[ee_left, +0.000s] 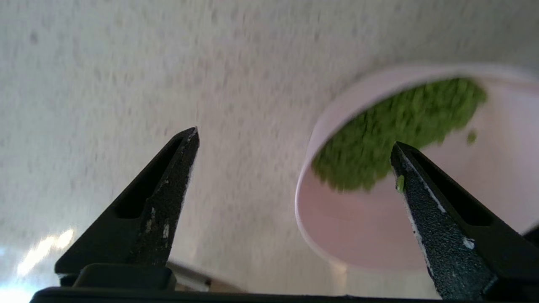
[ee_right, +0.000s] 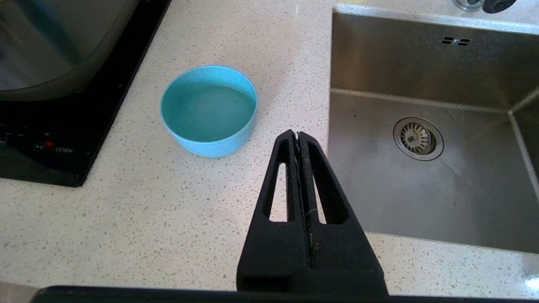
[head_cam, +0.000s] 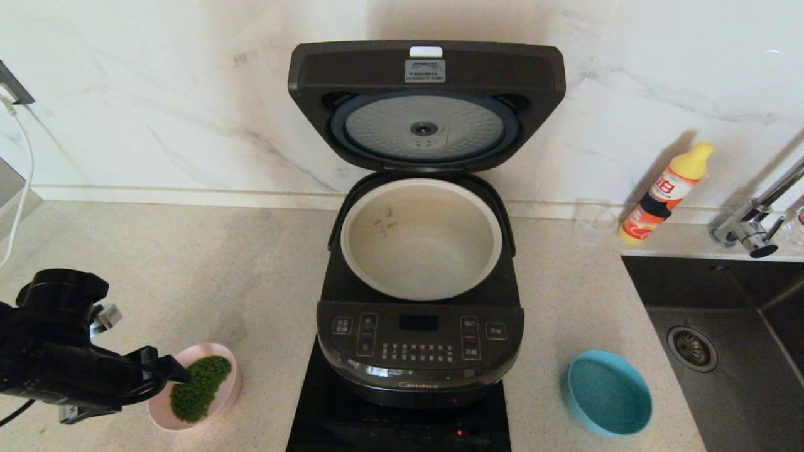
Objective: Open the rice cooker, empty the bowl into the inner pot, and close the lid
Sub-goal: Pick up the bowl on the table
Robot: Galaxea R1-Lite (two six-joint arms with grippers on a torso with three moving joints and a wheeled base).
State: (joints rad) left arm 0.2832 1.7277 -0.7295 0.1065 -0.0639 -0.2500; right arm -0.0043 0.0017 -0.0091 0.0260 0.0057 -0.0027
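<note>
The black rice cooker (head_cam: pixel 419 351) stands in the middle with its lid (head_cam: pixel 427 69) raised against the wall, silver disc facing me. The cream inner pot (head_cam: pixel 421 238) sits in it, empty. The pale pink bowl (head_cam: pixel 221 402) with green bits stands on the counter at the front left; it also shows in the left wrist view (ee_left: pixel 379 235). My left gripper (head_cam: pixel 164 369) is open at the bowl's left rim; in the left wrist view (ee_left: pixel 294 145) one finger (ee_left: pixel 425 198) is over the bowl's inside and the other outside it. My right gripper (ee_right: pixel 298 135) is shut and empty, out of the head view.
A teal-blue bowl (head_cam: pixel 608 393) (ee_right: pixel 209 110) stands at the cooker's front right. A sink (head_cam: pixel 735 351) with a tap (head_cam: pixel 757 216) lies at the right. An orange bottle (head_cam: pixel 666 191) and a clear cup (head_cam: pixel 593 223) stand by the wall. A black hob (head_cam: pixel 326 420) lies under the cooker.
</note>
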